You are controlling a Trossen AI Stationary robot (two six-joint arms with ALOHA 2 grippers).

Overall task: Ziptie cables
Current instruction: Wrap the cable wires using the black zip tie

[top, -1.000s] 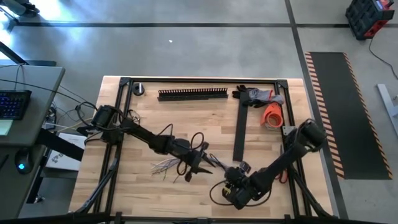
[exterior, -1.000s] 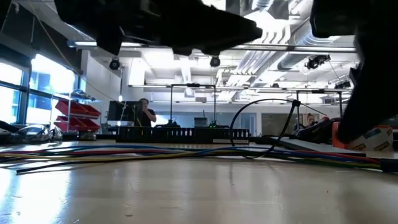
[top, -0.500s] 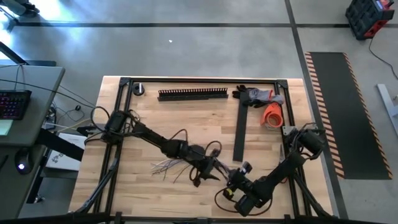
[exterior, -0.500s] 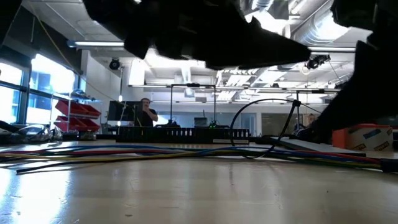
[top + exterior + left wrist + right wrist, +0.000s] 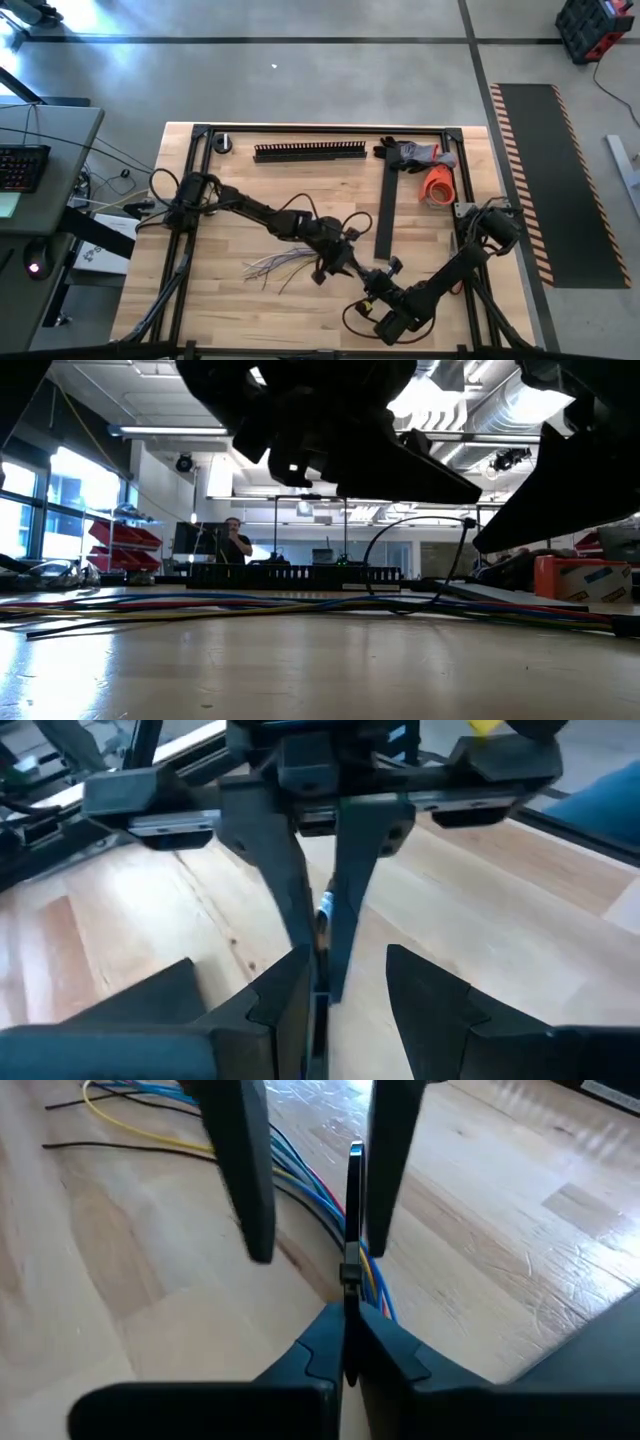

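The cables (image 5: 272, 266), thin blue, red, yellow and pale wires, lie on the wooden table left of centre, their loose ends fanned toward the left. A black zip tie (image 5: 354, 1200) stands over them as a tall loop (image 5: 420, 535). My right gripper (image 5: 374, 287) comes from the near right and is shut on the tie. My left gripper (image 5: 336, 266) reaches in from the left, open. Its fingers (image 5: 247, 1180) point right and slightly down on either side of the tie. My right gripper pinches the zip tie's thin strip (image 5: 350, 1285) between its two shut fingers, just above the cables. The fingers come in low from the table's near right. The strip stands upright beyond them while the cables lie on the table. My left gripper has the tie's strip (image 5: 318, 1020) running close along the inner side of one finger (image 5: 285, 1005); whether they touch I cannot tell.
A black slotted duct (image 5: 310, 151) lies along the far edge and a flat black strip (image 5: 385, 215) lies right of centre. Gloves (image 5: 415, 153) and an orange roll (image 5: 437, 185) sit far right. Black frame rails edge the table. A person (image 5: 235, 540) stands in the room behind.
My left gripper has moved toward the table's right edge, along the cables and close up to my right gripper. My right gripper has shifted slightly away from the near edge. The cables have stayed on the table.
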